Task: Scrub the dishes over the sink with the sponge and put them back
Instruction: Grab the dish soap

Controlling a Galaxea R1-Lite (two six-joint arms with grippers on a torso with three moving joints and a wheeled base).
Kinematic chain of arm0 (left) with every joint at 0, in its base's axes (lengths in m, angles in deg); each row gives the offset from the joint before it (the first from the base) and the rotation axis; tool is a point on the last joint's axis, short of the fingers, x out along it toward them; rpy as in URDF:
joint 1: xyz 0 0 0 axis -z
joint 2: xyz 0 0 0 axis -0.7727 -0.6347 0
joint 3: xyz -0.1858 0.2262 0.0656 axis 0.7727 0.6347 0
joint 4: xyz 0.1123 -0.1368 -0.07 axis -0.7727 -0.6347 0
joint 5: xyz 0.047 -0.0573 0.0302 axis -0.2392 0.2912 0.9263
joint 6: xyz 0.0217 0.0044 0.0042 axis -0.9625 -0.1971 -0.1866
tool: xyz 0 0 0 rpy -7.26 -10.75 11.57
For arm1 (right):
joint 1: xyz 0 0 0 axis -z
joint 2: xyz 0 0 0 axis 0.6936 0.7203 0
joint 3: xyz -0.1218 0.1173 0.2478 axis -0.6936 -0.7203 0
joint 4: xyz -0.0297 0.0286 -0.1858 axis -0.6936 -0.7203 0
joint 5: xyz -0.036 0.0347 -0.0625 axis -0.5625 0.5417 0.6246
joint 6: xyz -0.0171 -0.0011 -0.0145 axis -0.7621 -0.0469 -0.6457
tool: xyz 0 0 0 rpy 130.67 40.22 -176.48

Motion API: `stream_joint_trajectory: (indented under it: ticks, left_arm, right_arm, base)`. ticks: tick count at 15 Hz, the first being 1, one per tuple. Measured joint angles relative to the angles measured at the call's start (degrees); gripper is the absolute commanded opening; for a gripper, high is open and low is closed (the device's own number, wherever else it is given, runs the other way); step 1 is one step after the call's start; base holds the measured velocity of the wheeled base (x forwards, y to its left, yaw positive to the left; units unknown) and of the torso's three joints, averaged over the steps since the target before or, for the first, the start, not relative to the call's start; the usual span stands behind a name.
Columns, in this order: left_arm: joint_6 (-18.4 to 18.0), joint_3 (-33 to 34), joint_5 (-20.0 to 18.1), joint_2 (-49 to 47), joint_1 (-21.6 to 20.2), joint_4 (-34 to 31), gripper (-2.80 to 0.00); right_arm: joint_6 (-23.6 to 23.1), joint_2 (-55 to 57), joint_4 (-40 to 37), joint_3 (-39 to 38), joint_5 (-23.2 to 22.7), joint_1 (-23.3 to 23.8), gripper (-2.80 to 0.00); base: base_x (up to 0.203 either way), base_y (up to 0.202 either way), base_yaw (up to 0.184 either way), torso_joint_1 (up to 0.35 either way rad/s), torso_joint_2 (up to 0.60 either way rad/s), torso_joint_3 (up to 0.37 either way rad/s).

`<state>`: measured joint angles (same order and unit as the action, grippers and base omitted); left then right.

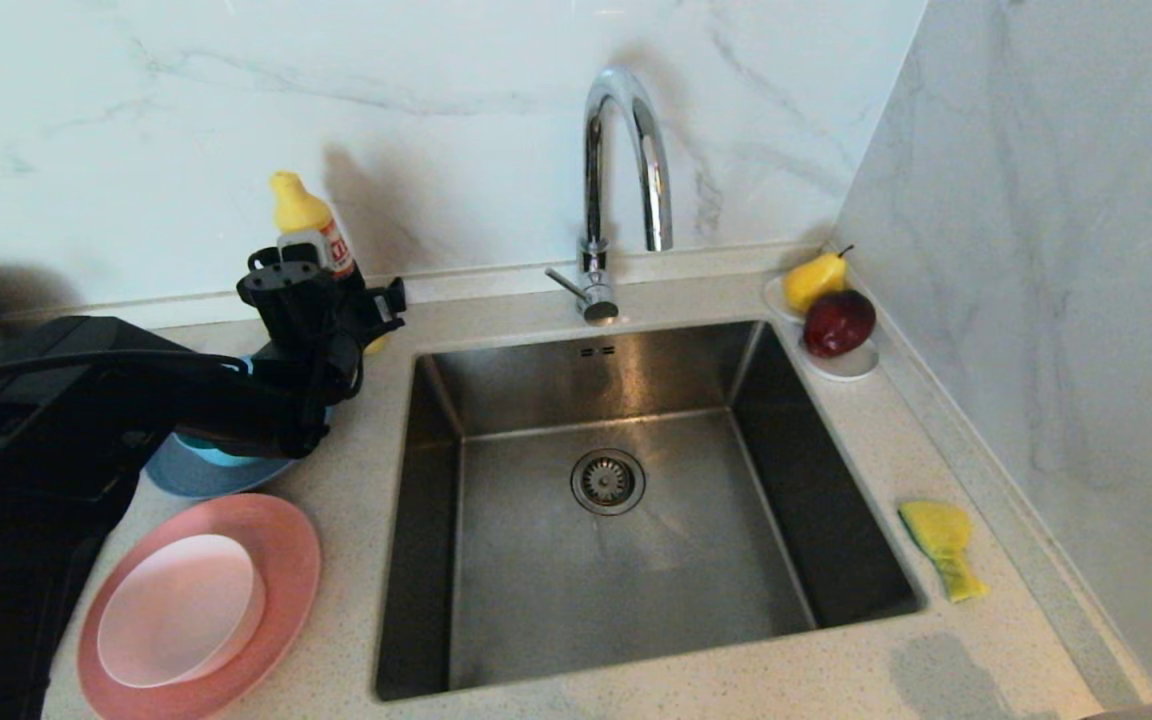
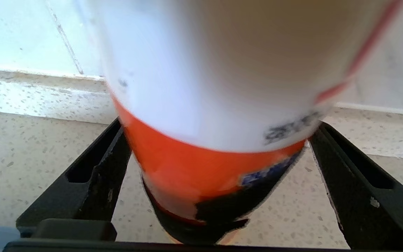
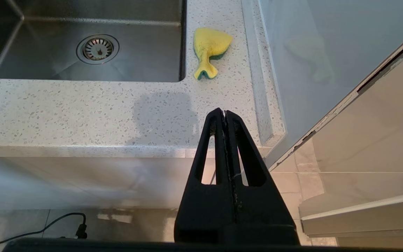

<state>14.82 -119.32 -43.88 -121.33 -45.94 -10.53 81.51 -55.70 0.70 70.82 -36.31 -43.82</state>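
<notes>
Speckled countertop (image 1: 356,500), steel sink (image 1: 636,560) dry. Left gripper (image 2: 219,182) gaping wide around the detergent bottle (image 2: 215,105) — nothing clamped, probably lining up to grab it. Right gripper (image 3: 225,113) pinched closed, empty, parked off the counter edge — sponge (image 3: 209,49) untouched.

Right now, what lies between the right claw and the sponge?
Only bare speckled countertop: the right wrist view shows the shut right claw off the counter's front edge, the sponge lying beyond it beside the sink.
</notes>
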Motion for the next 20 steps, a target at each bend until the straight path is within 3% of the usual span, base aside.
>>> stream_joint_trajectory:
  ticks: [14,15,16,20]
  left_arm:
    - [0.1,-4.6,0.1,-2.4,0.0,-2.6,0.0]
    - [0.1,-5.1,0.1,-2.6,0.0,-3.1,-1.5]
    - [0.1,-5.6,0.4,-2.7,0.0,-3.5,-2.8]
    - [0.0,-8.7,0.9,-3.8,0.0,-5.4,-2.8]
  right_arm:
    - [0.0,0.0,0.0,0.0,0.0,0.0,-2.8]
    - [0.0,0.0,0.0,0.0,0.0,0.0,-2.8]
    - [0.0,0.0,0.0,0.0,0.0,0.0,-2.8]
    - [0.0,0.0,0.0,0.0,0.1,0.0,-2.8]
  base:
    - [0.0,0.0,0.0,0.0,0.0,0.0]
    - [0.0,0.0,0.0,0.0,0.0,0.0]
    - [0.0,0.0,0.0,0.0,0.0,0.0]
    - [0.0,0.0,0.0,0.0,0.0,0.0]
